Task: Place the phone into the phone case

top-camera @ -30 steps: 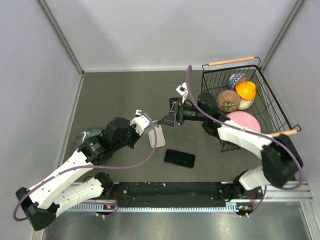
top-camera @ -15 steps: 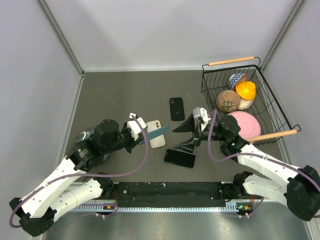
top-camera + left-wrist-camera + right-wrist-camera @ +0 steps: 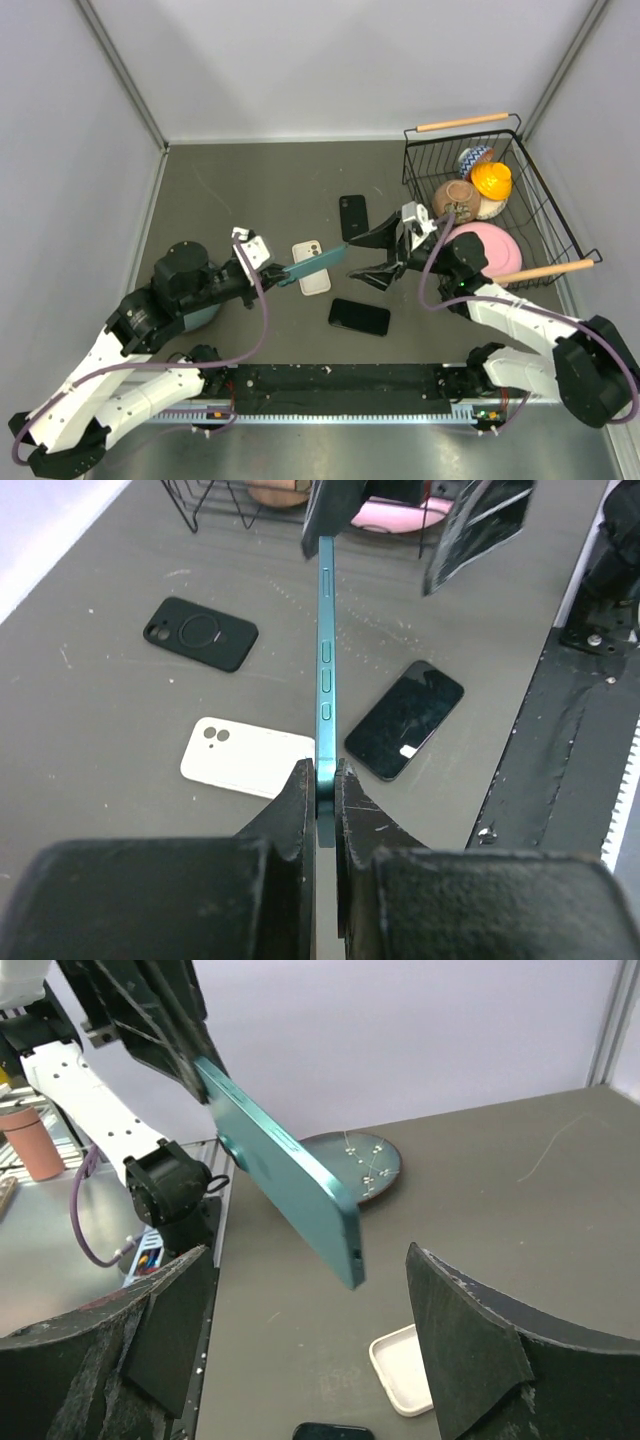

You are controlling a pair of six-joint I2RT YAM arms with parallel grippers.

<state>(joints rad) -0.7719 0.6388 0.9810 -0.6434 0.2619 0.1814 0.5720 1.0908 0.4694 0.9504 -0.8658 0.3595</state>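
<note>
- The left pincer point(image 3: 322, 780) is clamped on the teal phone point(image 3: 325, 660) and holds it on edge in the air.
- The right pincer point(image 3: 377, 255) is wide open just short of the phone's far end, not touching.
- The white case point(image 3: 245, 755) lies on the counter point(image 3: 250, 190) below.

The left fingers point(image 3: 288, 818) are clamped together, while the right fingers point(image 3: 470, 1350) gape wide.

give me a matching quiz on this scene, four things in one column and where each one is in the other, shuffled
1. teal phone
2. white case
3. black case
4. pink plate

A. in the wire basket
B. clamped edge-on in the left hand
C. flat on the table, nearer the basket
D. flat on the table, nearer the left hand

Pairs: 1-B, 2-D, 3-C, 4-A
</note>
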